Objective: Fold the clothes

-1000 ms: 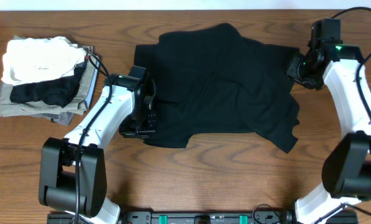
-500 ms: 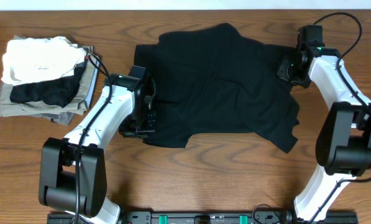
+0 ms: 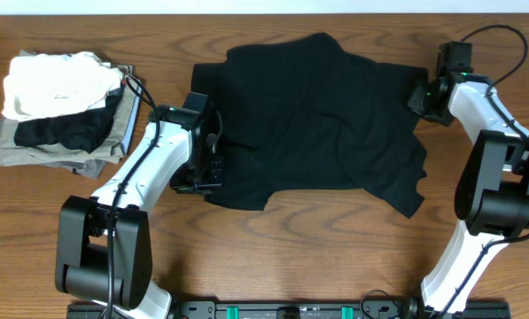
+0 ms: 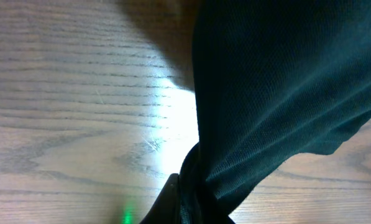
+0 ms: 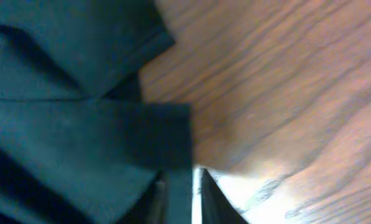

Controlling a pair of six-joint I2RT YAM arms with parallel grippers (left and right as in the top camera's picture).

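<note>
the large black short-sleeved t-shirt of soft fabric point(image 3: 317, 124) lies rumpled across the middle of the brown wooden bench point(image 3: 317, 257), one sleeve reaching to the far right. the left pincer point(image 3: 204, 170) is clamped on a bunch of cloth at the shirt's near left edge. the right pincer point(image 3: 421, 96) stands narrow at the far right sleeve with a strip of cloth between its jaws, but i cannot tell whether it truly grips. to fold well, make that right hold sure first, then raise both edges evenly, draw the cloth taut and avoid catching under-layers.
</note>
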